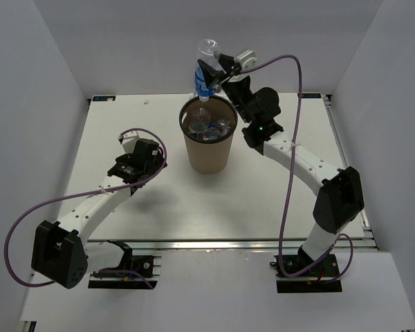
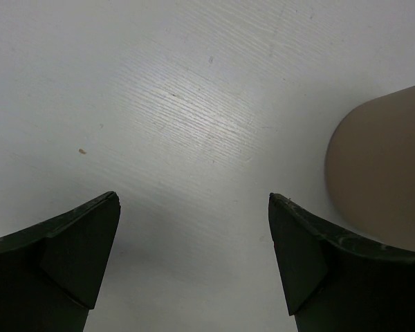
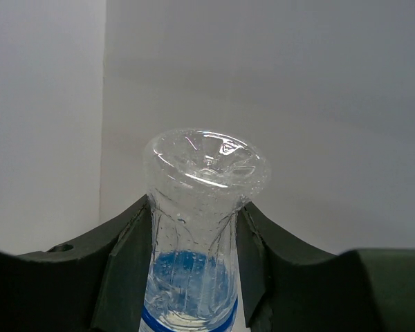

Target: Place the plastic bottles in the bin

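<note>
The brown bin (image 1: 207, 155) stands at the table's middle back, with several clear bottles (image 1: 209, 126) inside. My right gripper (image 1: 209, 73) is shut on a clear plastic bottle with a blue label (image 1: 205, 69), held upside down, base up, above the bin's far rim. In the right wrist view the bottle (image 3: 197, 235) is squeezed between both fingers (image 3: 124, 270). My left gripper (image 1: 133, 138) is open and empty, low over the table left of the bin. The left wrist view shows its gripper (image 2: 194, 200) over bare table, the bin's wall (image 2: 380, 173) at the right.
White walls enclose the table (image 1: 138, 117) on the left, back and right. Purple cables trail from both arms. A small speck (image 2: 82, 151) lies on the table in the left wrist view.
</note>
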